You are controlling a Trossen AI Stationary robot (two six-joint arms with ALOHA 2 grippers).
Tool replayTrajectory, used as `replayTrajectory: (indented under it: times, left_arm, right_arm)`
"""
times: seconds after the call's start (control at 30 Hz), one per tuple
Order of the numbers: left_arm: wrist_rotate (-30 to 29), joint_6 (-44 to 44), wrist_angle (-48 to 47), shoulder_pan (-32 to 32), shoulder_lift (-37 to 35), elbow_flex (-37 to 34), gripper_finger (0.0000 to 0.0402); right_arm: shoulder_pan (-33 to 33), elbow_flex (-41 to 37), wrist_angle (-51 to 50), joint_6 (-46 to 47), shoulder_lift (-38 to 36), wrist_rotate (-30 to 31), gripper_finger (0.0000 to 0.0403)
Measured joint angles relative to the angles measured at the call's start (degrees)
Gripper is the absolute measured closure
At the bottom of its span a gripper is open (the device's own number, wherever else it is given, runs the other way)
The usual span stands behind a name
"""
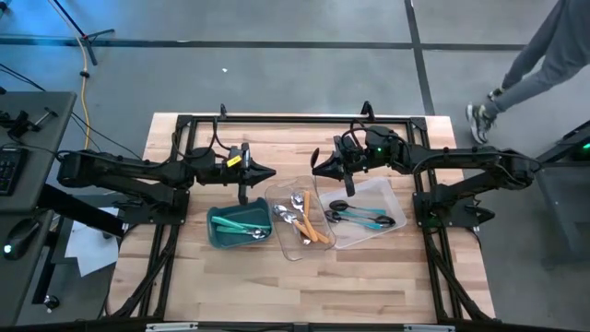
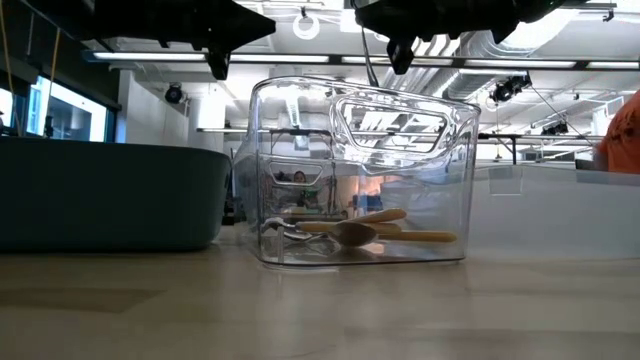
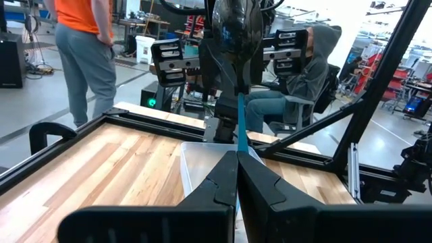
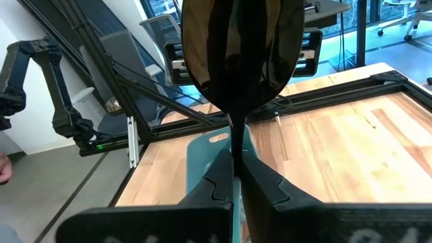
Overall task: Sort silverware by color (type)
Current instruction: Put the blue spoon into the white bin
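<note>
My left gripper (image 1: 265,172) and right gripper (image 1: 316,166) face each other above the table's middle, the right one shut on a spoon, the left one shut and empty. The right one's spoon has a teal handle and a large black head (image 4: 243,47). Below them stand a teal bin (image 1: 238,226) with teal-handled silverware, a clear tray (image 1: 297,221) with orange-handled silver spoons (image 2: 370,232), and a second clear tray (image 1: 369,212) with teal-handled black spoons. My left gripper is shut with nothing between its two fingers, coming level from the table's left side. My right gripper pinches its spoon's thin handle (image 4: 236,138), which shows dark just below the head. It comes nearly level from the table's right side. The spoon rises from the fingertips with its head up, clear of everything.
A black frame (image 1: 295,118) runs along the table's far edge and sides. A person (image 1: 525,74) walks past the far right corner. Beyond the table, a person in an orange shirt (image 3: 81,47) stands and another in a grey hoodie (image 3: 304,74) sits.
</note>
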Motion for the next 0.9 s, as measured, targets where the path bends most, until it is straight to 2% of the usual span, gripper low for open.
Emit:
replayTrajectory:
  times: [0.9]
  left_arm:
    - [-0.9, 0.0, 0.0, 0.1, 0.0, 0.0, 0.0401]
  right_arm:
    - [0.0, 0.0, 0.0, 0.0, 0.0, -0.2, 0.0403]
